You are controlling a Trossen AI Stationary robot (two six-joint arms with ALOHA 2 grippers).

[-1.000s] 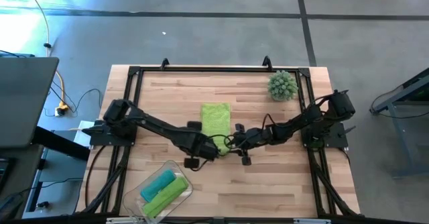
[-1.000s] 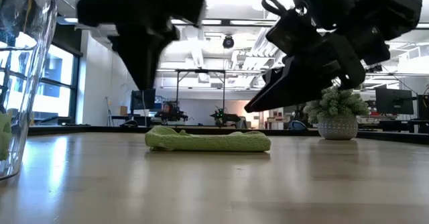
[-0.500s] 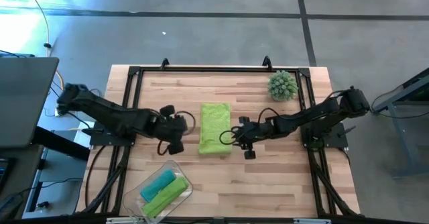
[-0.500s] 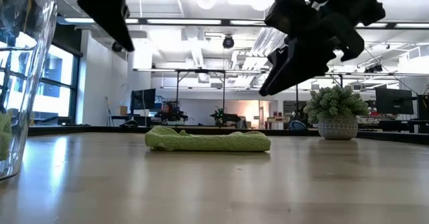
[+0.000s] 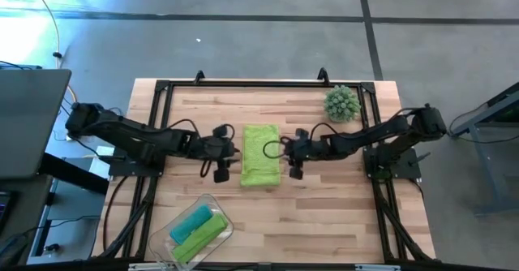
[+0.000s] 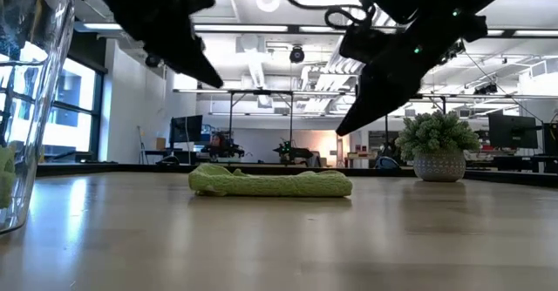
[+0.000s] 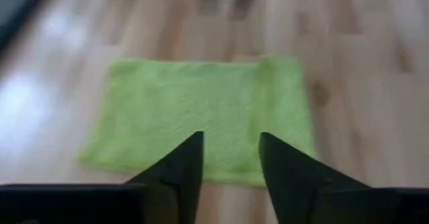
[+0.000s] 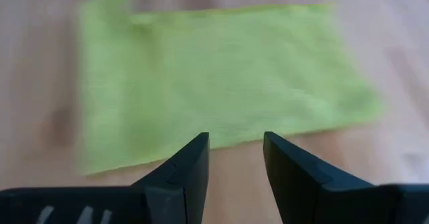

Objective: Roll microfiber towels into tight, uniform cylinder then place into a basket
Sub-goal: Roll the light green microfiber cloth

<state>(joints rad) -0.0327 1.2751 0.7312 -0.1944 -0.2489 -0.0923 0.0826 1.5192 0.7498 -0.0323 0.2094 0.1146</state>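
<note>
Basket (image 5: 212, 201): clear plastic tub at the near left part of the counter (image 5: 340, 214), set at an angle. It holds two rolled towels side by side, one teal towel (image 5: 191, 221) and one rolled lime towel (image 5: 199, 237).

Third towel: a flat lime towel (image 5: 261, 153) lies unrolled at the counter's middle, one end slightly bunched in the low view. Nothing touches it.

Left claw (image 5: 225, 155): just beside the flat towel's left edge, above the counter, fingers parted with a narrow gap and nothing between them. Right claw (image 5: 294, 152): just beside the towel's right edge, likewise raised, fingers parted narrowly and empty.

Change since one second ago: both claws were then crowded at the towel's near end, the left one over its near left corner. The left arm has since swung out and come back to the towel's left side; the right claw has moved up along the right edge. The towel has stayed in place.

Count: three towels, two lime and one teal; one basket; one potted spiky plant (image 5: 342, 103) at the far right corner.
</note>
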